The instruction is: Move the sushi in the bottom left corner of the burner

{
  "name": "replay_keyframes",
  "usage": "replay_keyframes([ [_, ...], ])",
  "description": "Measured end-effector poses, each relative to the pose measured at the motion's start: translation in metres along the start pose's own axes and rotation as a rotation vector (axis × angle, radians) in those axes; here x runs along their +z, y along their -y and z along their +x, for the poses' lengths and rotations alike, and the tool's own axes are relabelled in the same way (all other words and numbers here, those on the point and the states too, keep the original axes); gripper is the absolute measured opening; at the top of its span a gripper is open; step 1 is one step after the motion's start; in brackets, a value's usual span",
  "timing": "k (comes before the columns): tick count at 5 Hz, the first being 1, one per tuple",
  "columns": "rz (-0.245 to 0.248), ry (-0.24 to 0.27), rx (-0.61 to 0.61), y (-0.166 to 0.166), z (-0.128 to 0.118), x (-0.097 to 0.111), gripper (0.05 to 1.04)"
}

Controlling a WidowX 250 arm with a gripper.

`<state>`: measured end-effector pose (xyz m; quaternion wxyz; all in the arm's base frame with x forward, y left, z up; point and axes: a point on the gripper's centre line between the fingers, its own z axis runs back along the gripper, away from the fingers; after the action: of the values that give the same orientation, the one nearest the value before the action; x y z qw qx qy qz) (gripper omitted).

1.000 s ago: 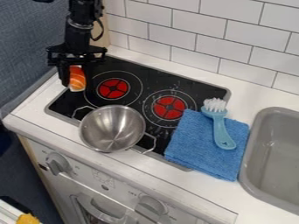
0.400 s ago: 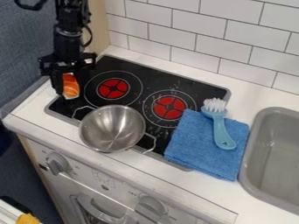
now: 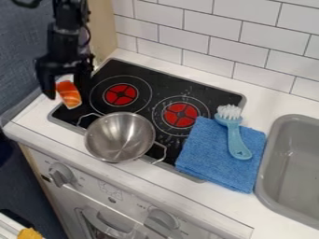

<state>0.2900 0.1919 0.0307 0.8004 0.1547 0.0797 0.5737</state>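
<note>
Sushi [image 3: 69, 95] now sits slanted by the left edge of the stovetop [image 3: 187, 84], near its bottom-left corner, farther left than before. Gripper [image 3: 66, 92] has spread wide around it, apparently letting go. Placement looks nearly done; lifting clear likely next.

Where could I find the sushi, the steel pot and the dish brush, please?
Sushi [image 3: 70, 95]: camera view, on its orange topping.
Steel pot [image 3: 117, 136]: camera view, bare inside.
Dish brush [image 3: 235, 140]: camera view, blue handle.
</note>
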Motion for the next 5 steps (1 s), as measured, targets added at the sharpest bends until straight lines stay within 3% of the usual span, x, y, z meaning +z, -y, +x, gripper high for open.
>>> replay_keyframes([
  [1, 0.033, 0.051, 0.039, -0.002, -0.011, 0.029, 1.008],
  [2, -0.011, 0.105, -0.023, 0.006, -0.021, 0.048, 1.002],
  [3, -0.094, 0.095, -0.275, 0.031, -0.041, 0.05, 1.001],
  [4, -0.225, 0.093, -0.524, 0.056, -0.052, 0.063, 1.001],
  [5, -0.188, 0.091, -0.786, 0.085, -0.051, 0.065, 1.001],
])
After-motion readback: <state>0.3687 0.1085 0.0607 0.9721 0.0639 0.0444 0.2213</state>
